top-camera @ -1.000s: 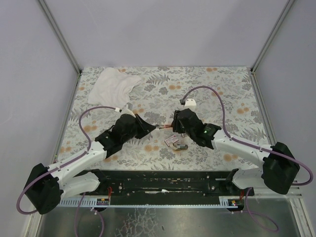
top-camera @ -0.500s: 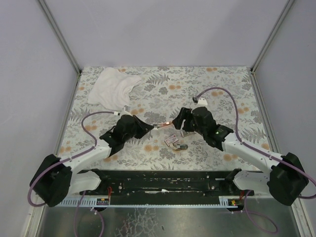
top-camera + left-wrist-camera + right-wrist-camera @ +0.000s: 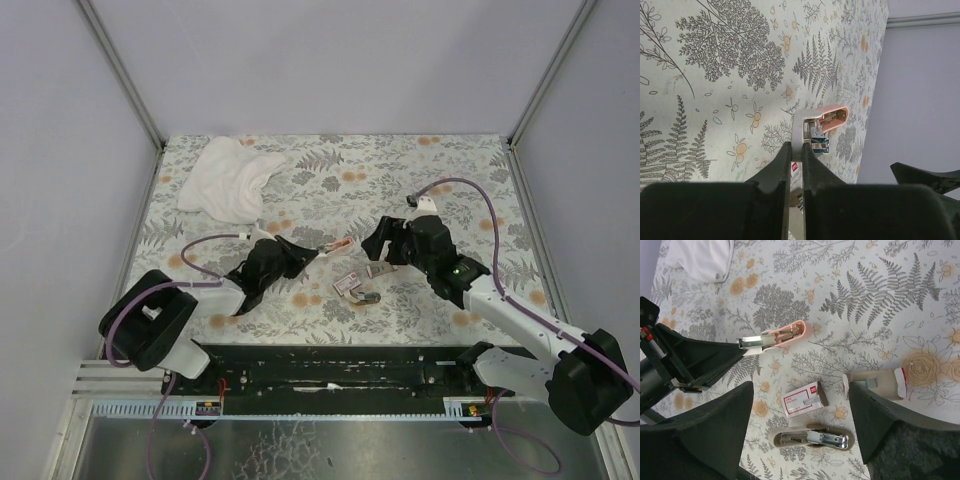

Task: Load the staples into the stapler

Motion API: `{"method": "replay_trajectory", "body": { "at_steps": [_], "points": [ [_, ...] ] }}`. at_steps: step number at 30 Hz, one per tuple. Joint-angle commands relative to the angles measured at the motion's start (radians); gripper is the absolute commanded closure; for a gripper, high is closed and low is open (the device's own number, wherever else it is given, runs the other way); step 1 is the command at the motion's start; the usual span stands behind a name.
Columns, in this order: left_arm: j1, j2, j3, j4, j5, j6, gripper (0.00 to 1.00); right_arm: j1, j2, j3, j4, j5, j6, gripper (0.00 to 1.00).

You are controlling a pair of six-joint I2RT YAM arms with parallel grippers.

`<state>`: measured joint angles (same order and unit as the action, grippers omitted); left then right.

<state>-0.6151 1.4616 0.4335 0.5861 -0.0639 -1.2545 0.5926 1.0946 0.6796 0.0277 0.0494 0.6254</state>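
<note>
My left gripper (image 3: 312, 252) is shut on the silver end of the pink stapler top (image 3: 338, 244) and holds it just above the table. It shows in the left wrist view (image 3: 821, 122) past my shut gripper (image 3: 796, 150), and in the right wrist view (image 3: 777, 337). A tan stapler part with silver metal (image 3: 812, 438) lies on the table (image 3: 368, 297). The red-edged staple box sleeve (image 3: 802, 399) lies beside it (image 3: 347, 284). Its tan inner tray (image 3: 875, 384) lies to the right. My right gripper (image 3: 378, 255) is open and empty above them (image 3: 800, 395).
A white cloth (image 3: 230, 180) lies at the back left, also in the right wrist view (image 3: 700, 257). The floral table cover (image 3: 450, 180) is walled in by grey panels on three sides. A black rail runs along the near edge (image 3: 330, 375).
My right gripper has drawn back to the right, away from the stapler top. My left arm has folded back toward its base while its gripper keeps hold of the stapler top.
</note>
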Motion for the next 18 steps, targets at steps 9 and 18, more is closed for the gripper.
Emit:
{"method": "replay_trajectory", "body": {
  "at_steps": [9,18],
  "points": [
    [-0.056,0.159,-0.010,0.214,-0.057,0.040,1.00,-0.031,-0.060,-0.047,0.020,-0.096,-0.018,0.16],
    [-0.058,0.206,-0.022,0.150,-0.074,0.063,0.95,-0.030,-0.100,-0.057,-0.008,-0.065,-0.019,0.16]
  ]
}}
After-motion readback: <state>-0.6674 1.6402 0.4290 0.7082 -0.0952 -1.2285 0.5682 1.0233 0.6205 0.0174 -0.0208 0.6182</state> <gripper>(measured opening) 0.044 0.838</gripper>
